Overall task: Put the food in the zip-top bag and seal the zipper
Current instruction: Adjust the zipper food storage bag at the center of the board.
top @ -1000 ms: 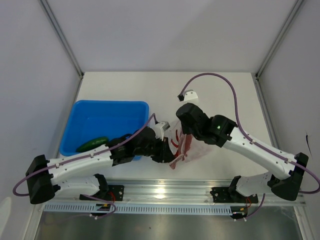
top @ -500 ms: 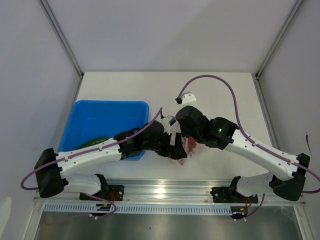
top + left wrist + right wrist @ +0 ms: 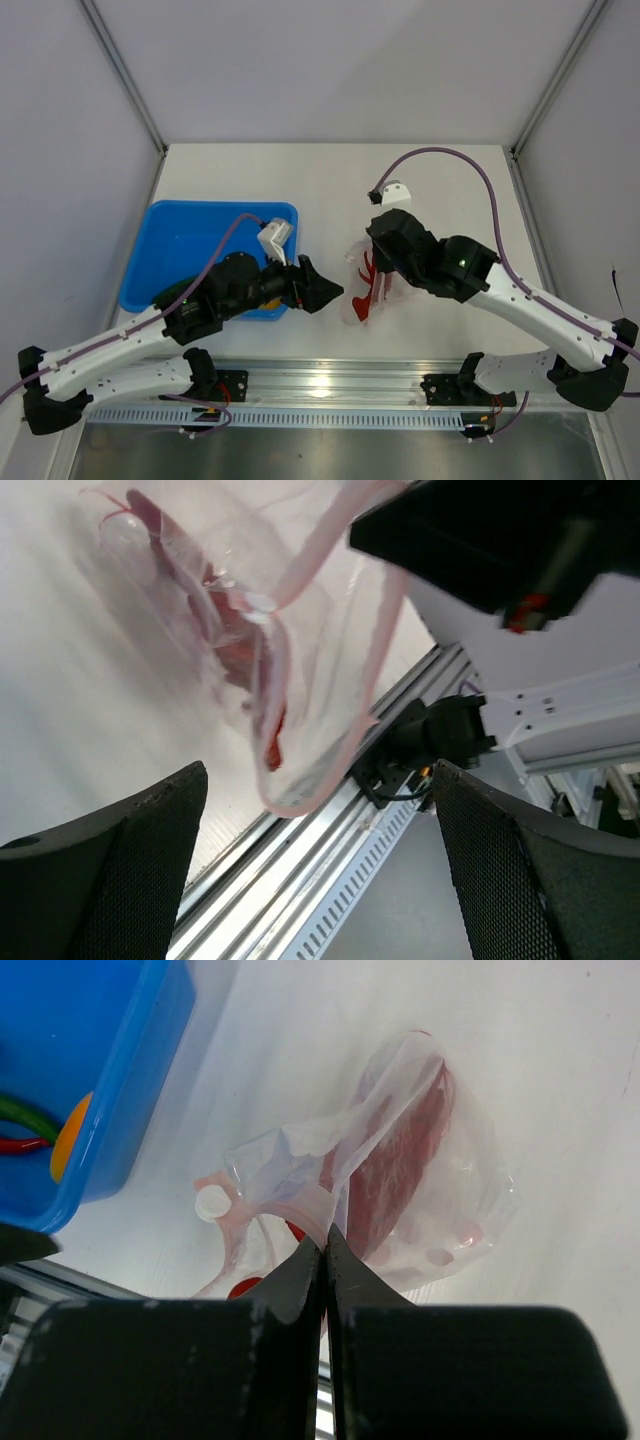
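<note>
Right of tray (image 3: 190, 235), zip-top bag (image 3: 362, 295) in right claw (image 3: 322, 1240), mouth facing left claw (image 3: 318, 775)

White bench boxed in by pale panels, under soft, even light.

Seen from above, the bench (image 3: 330, 180) has a matte white top that runs back to a plain pale back wall (image 3: 340, 60). A pale grey left panel (image 3: 60, 150) and right panel (image 3: 600, 200) close the sides. Each meets the back wall at a slanting silver metal post (image 3: 125, 75). An aluminium rail (image 3: 330, 380) along the near edge catches a bright glare at its middle. Just below it lies a white slotted cable duct (image 3: 340, 417), with a dull grey surface (image 3: 330, 455) beneath. Shadows on the bench are faint and soft-edged.
</note>
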{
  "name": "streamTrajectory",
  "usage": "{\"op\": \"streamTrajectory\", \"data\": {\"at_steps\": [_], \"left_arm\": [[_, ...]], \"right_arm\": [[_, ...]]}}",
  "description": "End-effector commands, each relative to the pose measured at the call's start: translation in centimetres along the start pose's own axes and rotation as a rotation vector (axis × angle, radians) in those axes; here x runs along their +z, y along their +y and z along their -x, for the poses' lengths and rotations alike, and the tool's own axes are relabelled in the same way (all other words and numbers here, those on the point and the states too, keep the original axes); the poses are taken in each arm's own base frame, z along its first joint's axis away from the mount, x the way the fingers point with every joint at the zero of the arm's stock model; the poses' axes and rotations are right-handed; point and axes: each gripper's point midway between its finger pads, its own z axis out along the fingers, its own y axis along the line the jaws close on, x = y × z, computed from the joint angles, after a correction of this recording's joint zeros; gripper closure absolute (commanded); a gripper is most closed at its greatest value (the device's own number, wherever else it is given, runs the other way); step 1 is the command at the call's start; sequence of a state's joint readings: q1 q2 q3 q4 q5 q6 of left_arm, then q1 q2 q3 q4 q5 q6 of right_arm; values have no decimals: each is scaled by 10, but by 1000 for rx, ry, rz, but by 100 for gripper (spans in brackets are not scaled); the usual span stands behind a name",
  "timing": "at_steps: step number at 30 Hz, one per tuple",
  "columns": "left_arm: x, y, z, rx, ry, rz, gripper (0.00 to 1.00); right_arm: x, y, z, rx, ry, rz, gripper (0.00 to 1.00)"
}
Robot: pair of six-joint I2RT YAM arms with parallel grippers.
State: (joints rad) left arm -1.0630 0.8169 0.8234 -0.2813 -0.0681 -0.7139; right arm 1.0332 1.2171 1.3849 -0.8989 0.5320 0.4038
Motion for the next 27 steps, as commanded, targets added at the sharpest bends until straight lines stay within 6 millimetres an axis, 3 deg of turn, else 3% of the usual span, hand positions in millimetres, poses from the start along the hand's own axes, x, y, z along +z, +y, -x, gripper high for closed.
{"op": "streamTrajectory", "data": {"at_steps": [1,6,10,12,13,16,17,19,20,22,27], "left_arm": [[17,12,-17,38,68,38,6],[47,8,-39,44,172,11,15],[59,-4,-35,29,186,-12,19],[68,1,-42,31,220,16,20],[70,-7,-35,31,213,4,22],[82,-11,-36,31,242,2,46],[83,-21,-26,35,228,-20,65],[86,-23,-22,49,229,-18,86],[84,-34,-8,57,199,-37,99],[81,-36,-1,86,194,-25,99],[77,-76,44,149,129,-114,99]], "right_arm": [[-21,-2,21,75,-70,42,100],[-28,-3,23,96,-74,58,100],[-31,-3,23,107,-77,67,100],[-33,-3,23,111,-78,73,100],[-33,-2,24,112,-79,75,100],[-32,-2,24,115,-79,73,100],[-33,-4,23,114,-77,65,100],[-33,-10,24,122,-82,34,100],[-33,-16,21,121,-71,10,100],[-34,-25,19,132,-69,-31,100],[-40,-52,16,172,-80,-121,100]]}}
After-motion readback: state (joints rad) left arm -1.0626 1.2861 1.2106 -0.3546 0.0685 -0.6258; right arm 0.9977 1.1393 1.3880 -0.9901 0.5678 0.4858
